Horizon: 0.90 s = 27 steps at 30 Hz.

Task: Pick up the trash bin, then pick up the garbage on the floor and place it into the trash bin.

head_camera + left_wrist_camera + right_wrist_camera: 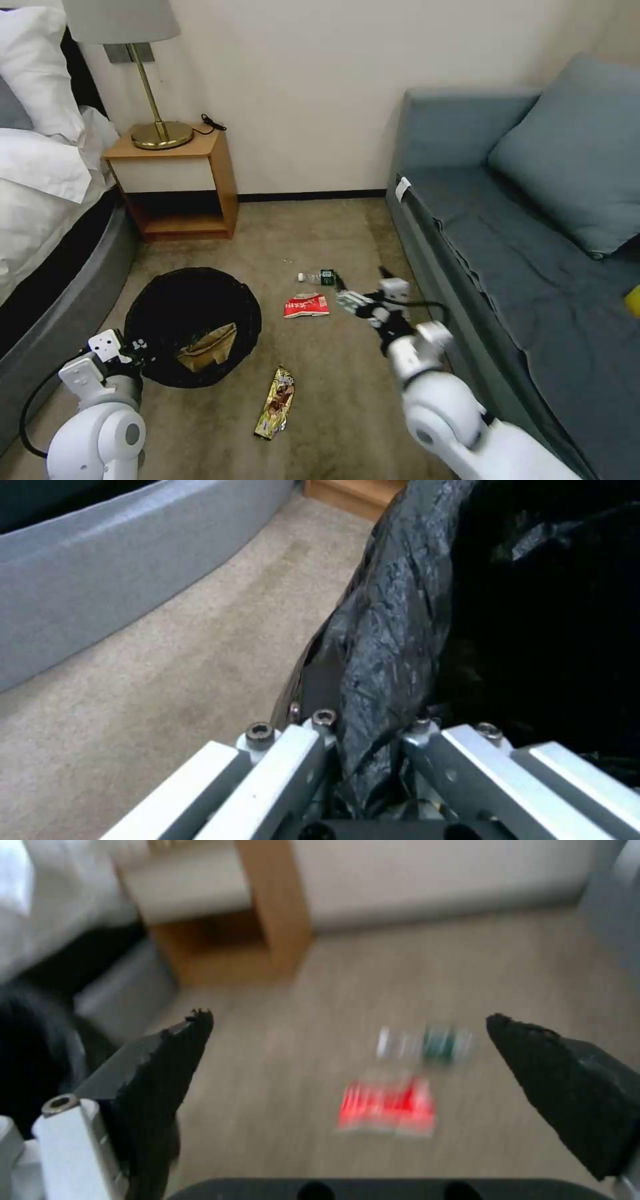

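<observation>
The trash bin (248, 313), lined with a black bag (400, 620), is at the lower left with its mouth facing up. My left gripper (137, 347) is shut on its near rim, pinching the bag fold (370, 730). A crumpled brown paper bag (210, 347) lies inside. On the carpet lie a gold snack wrapper (275, 403), a red-and-white packet (306, 305) (387, 1105) and a clear bottle with a green label (319, 277) (427, 1042). My right gripper (363, 288) (347, 1040) hangs open just right of the packet and bottle, holding nothing.
A wooden nightstand (180, 180) with a brass lamp (157, 127) stands against the far wall. The bed (40, 200) borders the left side and a grey-blue sofa (520, 233) the right. A yellow object (633, 300) lies on the sofa's right edge.
</observation>
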Available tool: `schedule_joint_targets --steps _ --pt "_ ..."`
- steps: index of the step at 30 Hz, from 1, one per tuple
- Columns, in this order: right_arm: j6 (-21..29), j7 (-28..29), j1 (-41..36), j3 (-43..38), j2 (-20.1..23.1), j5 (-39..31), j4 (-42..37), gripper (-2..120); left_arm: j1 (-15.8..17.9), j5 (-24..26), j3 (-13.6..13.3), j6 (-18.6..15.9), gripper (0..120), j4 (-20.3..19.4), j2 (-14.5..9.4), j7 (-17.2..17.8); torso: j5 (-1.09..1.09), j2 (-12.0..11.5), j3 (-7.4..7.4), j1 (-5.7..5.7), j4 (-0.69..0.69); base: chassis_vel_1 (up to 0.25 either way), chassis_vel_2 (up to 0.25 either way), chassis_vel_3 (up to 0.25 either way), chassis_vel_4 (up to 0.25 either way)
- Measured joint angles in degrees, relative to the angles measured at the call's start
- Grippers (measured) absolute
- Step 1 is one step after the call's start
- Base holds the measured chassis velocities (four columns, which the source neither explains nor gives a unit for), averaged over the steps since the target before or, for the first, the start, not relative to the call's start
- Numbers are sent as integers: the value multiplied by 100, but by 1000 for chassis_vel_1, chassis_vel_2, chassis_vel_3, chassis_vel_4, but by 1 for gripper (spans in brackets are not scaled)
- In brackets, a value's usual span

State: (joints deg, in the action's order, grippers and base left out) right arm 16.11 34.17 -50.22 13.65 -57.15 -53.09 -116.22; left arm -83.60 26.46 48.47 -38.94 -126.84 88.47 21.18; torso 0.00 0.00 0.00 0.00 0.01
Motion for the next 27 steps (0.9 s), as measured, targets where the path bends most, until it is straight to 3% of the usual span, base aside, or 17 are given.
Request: schedule_joint_targets --steps 3,7,17,27 --pt "763 429 873 578 -113 -1186 538 100 1 -8 2 9 2 20 22 -4 -3 0 1 0 2 0 0 0 0" --pt "1027 538 1376 1216 -326 -1583 1183 100 3 -36 4 29 2 56 51 -8 0 0 1 0 -1 0 0 0 0" --pt "1192 448 1920 2582 -1244 -2156 2649 100 22 -124 17 51 2 115 121 -17 -1 0 1 0 -1 0 0 0 0" --pt "1201 269 2111 3480 -1728 -2371 3400 100 -3 -182 17 73 2 113 180 -23 -1 0 0 0 -1 0 0 0 0"
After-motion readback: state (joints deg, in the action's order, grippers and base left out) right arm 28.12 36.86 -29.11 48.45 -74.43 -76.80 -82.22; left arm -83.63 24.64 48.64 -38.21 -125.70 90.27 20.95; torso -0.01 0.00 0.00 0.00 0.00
